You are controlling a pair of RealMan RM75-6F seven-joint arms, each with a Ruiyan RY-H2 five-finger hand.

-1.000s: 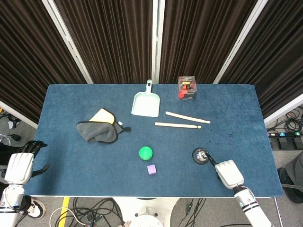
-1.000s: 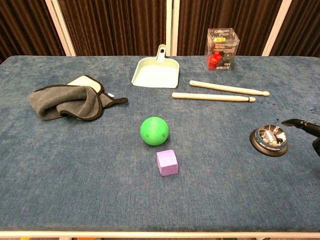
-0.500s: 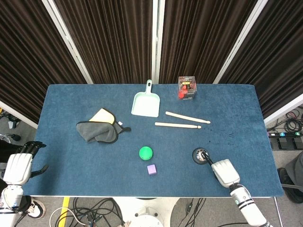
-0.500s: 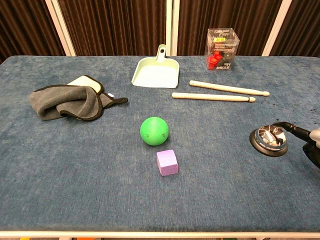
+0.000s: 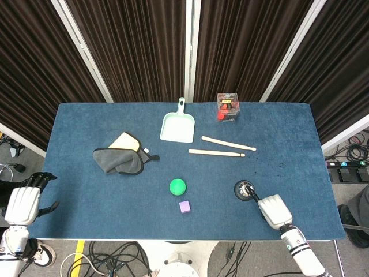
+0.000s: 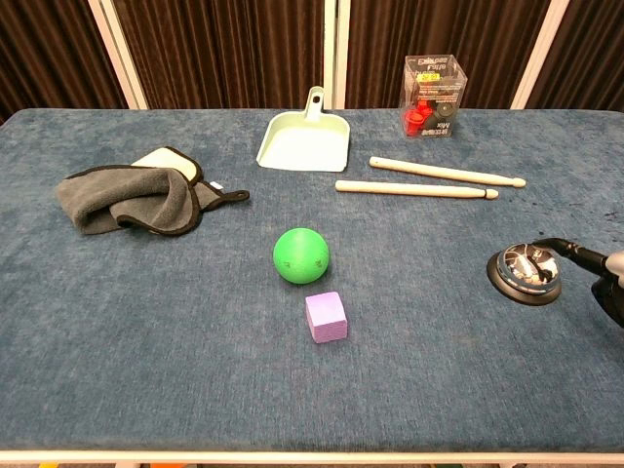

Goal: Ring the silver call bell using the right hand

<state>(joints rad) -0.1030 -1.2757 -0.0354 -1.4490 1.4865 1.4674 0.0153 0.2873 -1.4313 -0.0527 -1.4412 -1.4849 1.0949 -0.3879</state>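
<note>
The silver call bell (image 5: 244, 189) (image 6: 526, 272) sits on its black base at the front right of the blue table (image 5: 86, 127). My right hand (image 5: 273, 209) (image 6: 606, 278) is just right of and nearer than the bell. One dark finger (image 6: 570, 253) reaches out over the bell's top, touching it or just above it; I cannot tell which. The hand holds nothing. My left hand (image 5: 26, 201) hangs off the table's front left corner, fingers apart and empty; only the head view shows it.
A green ball (image 5: 177, 186) and a purple cube (image 5: 184, 206) lie left of the bell. Two wooden drumsticks (image 5: 222, 148), a pale green dustpan (image 5: 177, 126), a clear box (image 5: 227, 107) of red parts and a grey cloth (image 5: 119, 159) lie farther back.
My right hand moved down a little toward the bell, its finger already over the dome. Over the last half second it has held still. The left hand is unchanged.
</note>
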